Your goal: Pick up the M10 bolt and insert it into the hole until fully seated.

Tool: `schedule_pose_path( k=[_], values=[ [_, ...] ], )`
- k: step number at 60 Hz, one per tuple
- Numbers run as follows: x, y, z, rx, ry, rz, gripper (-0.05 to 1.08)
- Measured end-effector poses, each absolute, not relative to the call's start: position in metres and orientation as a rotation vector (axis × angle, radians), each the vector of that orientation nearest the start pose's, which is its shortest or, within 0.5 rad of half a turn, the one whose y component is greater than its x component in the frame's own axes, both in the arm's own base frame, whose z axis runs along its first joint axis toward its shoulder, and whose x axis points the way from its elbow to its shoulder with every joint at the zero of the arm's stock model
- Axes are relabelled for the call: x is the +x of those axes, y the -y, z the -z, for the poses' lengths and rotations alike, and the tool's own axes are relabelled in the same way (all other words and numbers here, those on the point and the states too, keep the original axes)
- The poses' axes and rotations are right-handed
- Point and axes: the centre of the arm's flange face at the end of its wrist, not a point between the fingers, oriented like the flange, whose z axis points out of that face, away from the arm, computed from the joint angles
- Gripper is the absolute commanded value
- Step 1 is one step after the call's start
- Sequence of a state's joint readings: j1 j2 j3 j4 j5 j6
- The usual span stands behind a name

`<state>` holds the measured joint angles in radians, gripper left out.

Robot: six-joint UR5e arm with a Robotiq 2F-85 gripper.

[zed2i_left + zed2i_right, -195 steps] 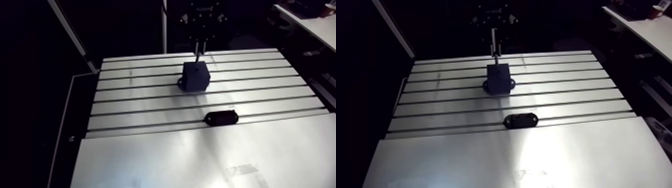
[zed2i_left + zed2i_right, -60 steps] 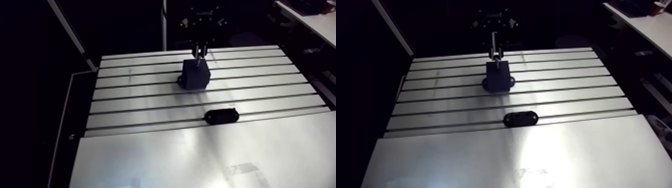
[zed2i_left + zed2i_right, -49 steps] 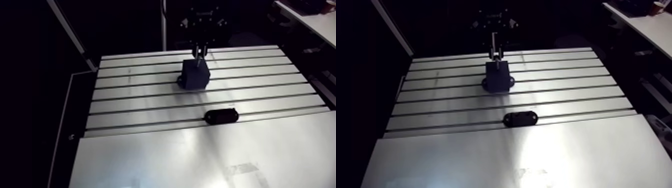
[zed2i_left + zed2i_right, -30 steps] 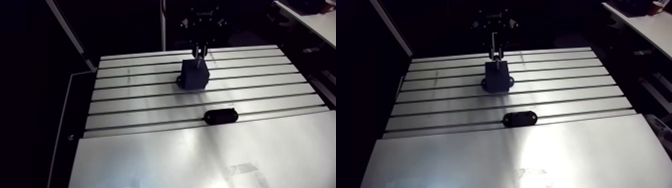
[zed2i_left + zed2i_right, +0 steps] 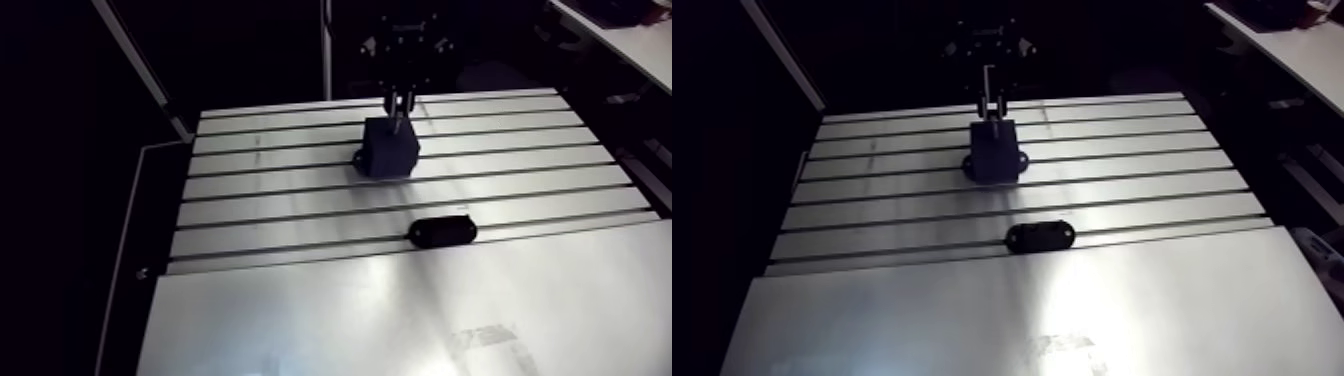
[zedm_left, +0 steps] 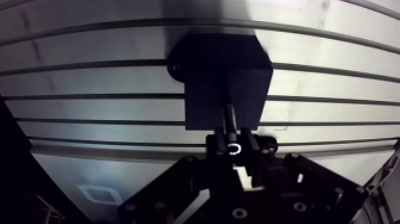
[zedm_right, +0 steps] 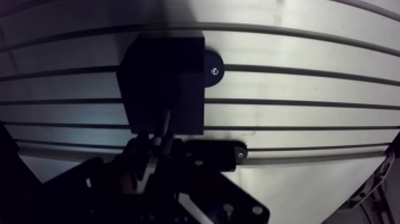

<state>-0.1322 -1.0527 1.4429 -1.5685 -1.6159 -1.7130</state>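
Black block point(image 6: 223, 71): parked on slotted table point(image 6: 89, 80)
bolt point(image 6: 229, 116): clamped tight between gripper point(image 6: 234, 145) fingers, pointed at block's top

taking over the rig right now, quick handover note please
Gripper: shut on the M10 bolt, held upright over the dark block.
Things: the block stands on the slotted table; a flat black oval plate lies apart from it.
Done: bolt picked up, tip at the block's top.
Left: push down until seated. The shank shows above the block; depth in the hole cannot be told.
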Motion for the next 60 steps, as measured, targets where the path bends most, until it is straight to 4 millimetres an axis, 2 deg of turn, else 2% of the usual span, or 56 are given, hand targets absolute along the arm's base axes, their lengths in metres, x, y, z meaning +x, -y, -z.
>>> schedule_pose_path(
  k=[60],
  values=[
    [-0.6410,0.0461,-0.2585,-0.032,-2.757,0.013,1.08]
  ],
)
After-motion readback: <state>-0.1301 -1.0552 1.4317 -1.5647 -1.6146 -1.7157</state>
